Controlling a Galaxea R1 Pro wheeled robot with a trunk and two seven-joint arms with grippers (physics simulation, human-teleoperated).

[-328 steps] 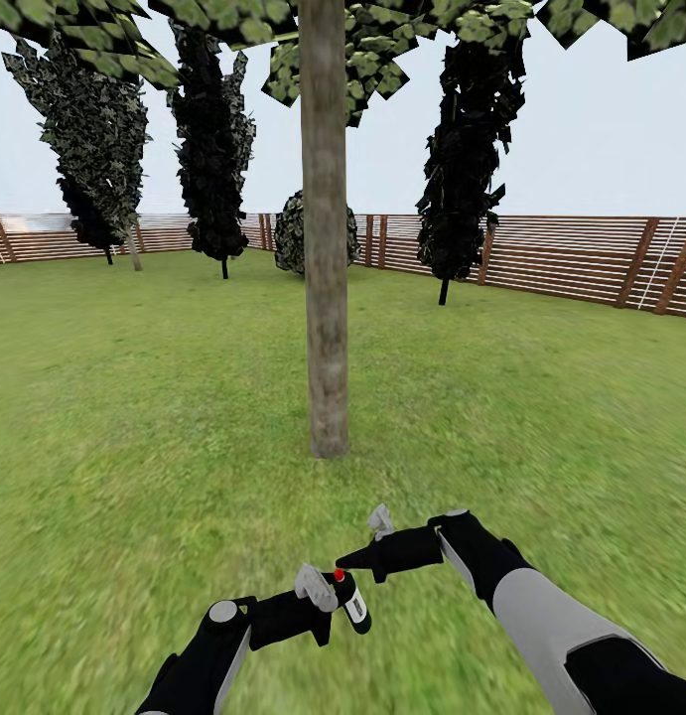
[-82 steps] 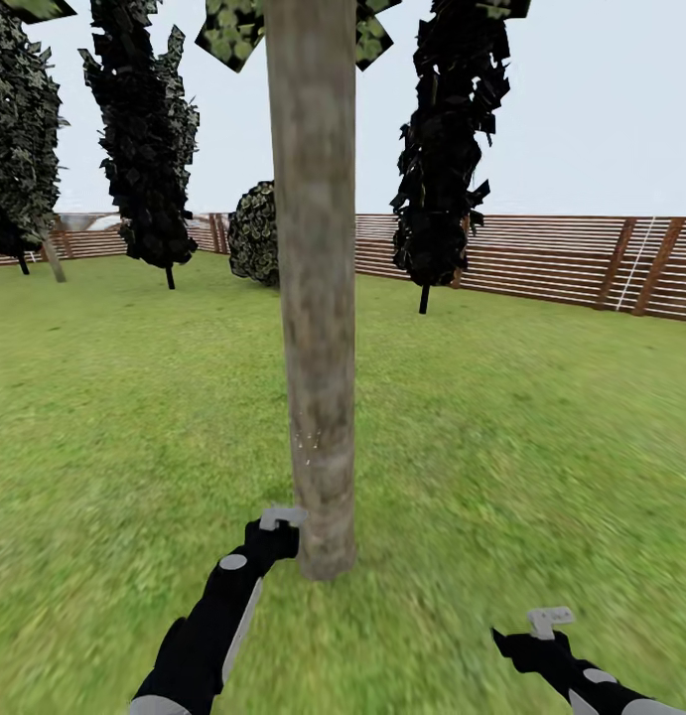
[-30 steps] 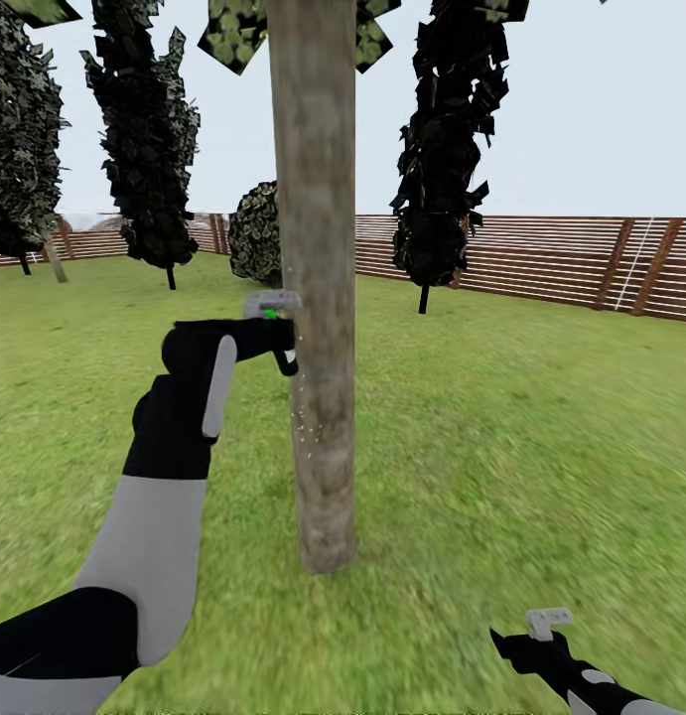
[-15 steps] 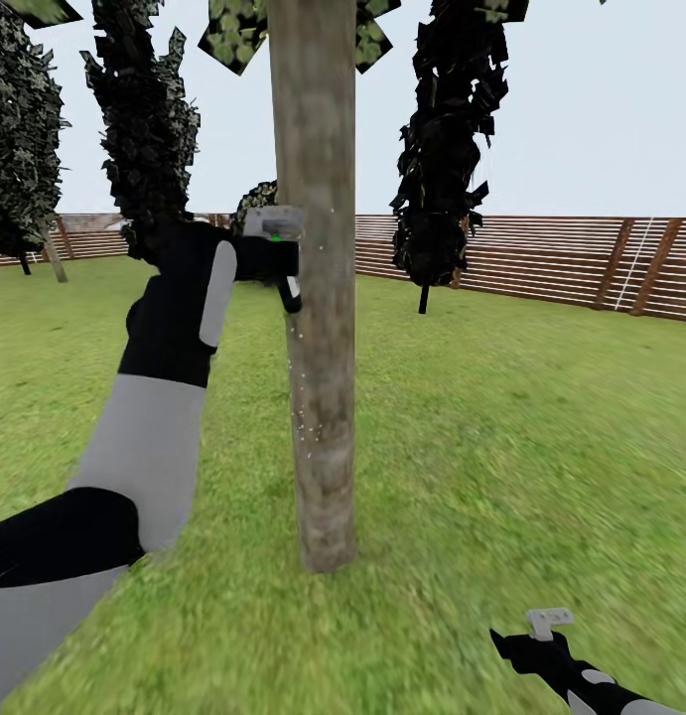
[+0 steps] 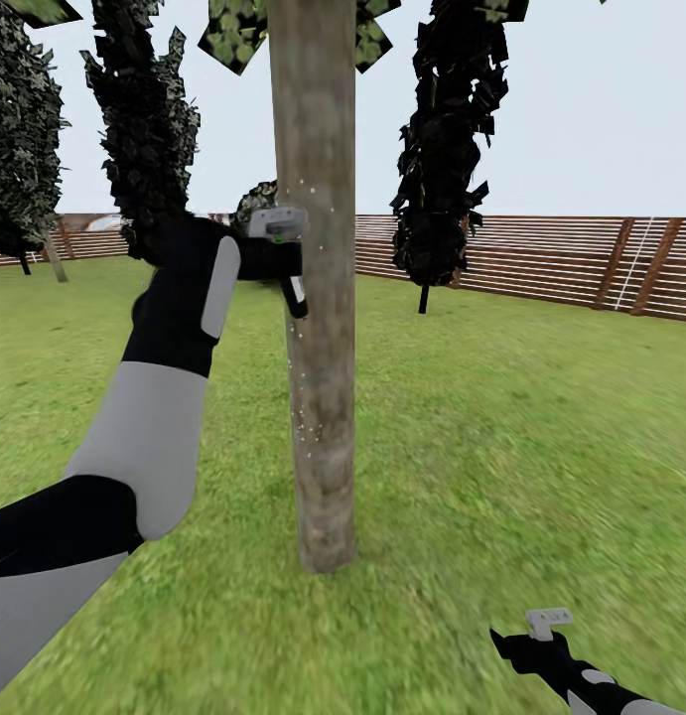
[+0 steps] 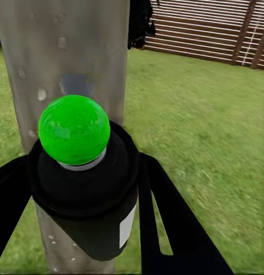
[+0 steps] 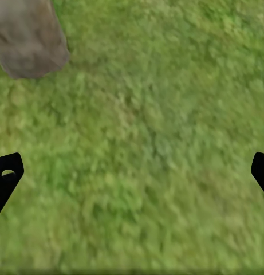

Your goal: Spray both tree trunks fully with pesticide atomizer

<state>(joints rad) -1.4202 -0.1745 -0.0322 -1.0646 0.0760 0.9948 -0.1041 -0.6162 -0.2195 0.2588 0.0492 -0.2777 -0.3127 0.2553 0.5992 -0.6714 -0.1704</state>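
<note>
Green-capped pesticide atomizer (image 6: pixel 80 177) is clamped in the left gripper (image 5: pixel 283 260) against the tree trunk (image 5: pixel 315 298) at twelve o'clock; right gripper (image 7: pixel 132 172) is held apart; sweeping evenly is advised.

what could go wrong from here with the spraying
The left gripper holds the pesticide atomizer very near the tree trunk; nudging closer could knock the nozzle against the bark. Droplets show on one strip of the near face, so the far side may well stay uncovered unless the robot circles round. The right gripper hangs open low over the grass, so driving on could drag it.
</note>
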